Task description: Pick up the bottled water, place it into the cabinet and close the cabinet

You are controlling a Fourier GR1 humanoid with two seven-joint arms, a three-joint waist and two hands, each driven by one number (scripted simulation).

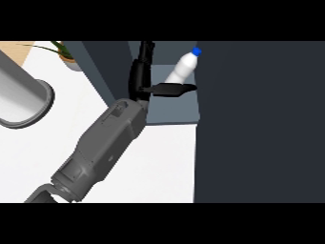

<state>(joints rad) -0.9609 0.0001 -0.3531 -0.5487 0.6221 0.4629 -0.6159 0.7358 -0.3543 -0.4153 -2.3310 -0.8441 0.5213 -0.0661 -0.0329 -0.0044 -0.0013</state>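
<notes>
**Bottle inside the cabinet, beside the hand**

One grey forearm (pixel 101 147) is seen, coming from the near left and reaching far into the open cabinet (pixel 172 112). It cannot be told from the view which arm it is. The black hand (pixel 145 78) is stretched out, its fingers straight and its thumb (pixel 172 89) pointed to the right. The water bottle (pixel 182 66), white with a blue cap, is leaned inside the cabinet, just right of the fingers and above the thumb. No fingers are curled round it. The dark cabinet door (pixel 270 124) fills the right side. A grey cylinder (pixel 14 93) stands on the white counter (pixel 157 162) at the left, and a potted plant (pixel 67 56) is placed far behind it.
</notes>
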